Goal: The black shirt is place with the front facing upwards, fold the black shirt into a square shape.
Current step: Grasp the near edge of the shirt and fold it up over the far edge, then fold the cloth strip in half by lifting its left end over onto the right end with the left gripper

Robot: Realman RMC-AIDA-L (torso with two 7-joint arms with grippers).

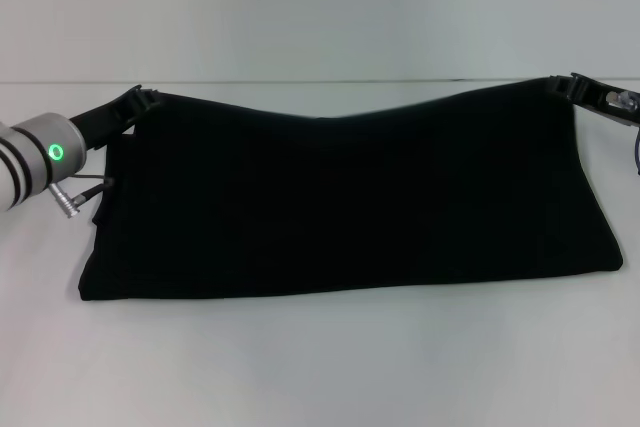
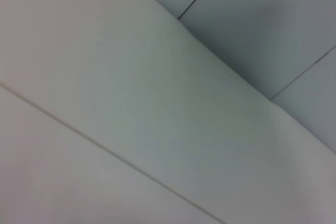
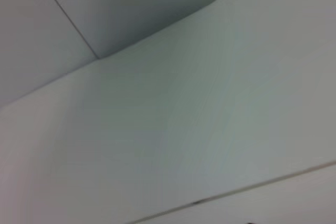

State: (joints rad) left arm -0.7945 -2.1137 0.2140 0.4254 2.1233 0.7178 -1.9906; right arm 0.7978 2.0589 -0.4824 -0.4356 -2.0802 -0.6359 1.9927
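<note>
**Between both grippers: black shirt being held up by its far corners**

Between the two grippers, the black shirt (image 1: 350,202) is being stretched out as a wide, plain dark band over the white table (image 1: 320,367). No lettering or neck label is being shown on the side facing the head cam.

The left gripper (image 1: 143,99) is being kept at the shirt's far corner on the robot's left, w/ its fingers closed on the cloth edge there. Behind it, the grey wrist w/ a green ring light (image 1: 57,152) is being seen at the frame's edge, and a thin cable is hanging just beside the cloth.

The right gripper (image 1: 572,87) is being kept at the opposite far corner, pinched on the fabric in the same way. Only a small part of that arm is being shown.

From each gripper the far edge is being pulled taut, sagging a little toward the middle between them. Nearer the robot, the fold edge is being left lying on the table, approx. straight, w/ the end below the right gripper reaching a bit further out than the end below the left one.

Both wrist cams are being filled by pale, blank surfaces w/ thin seam lines; neither shirt nor fingers are being shown there.
</note>
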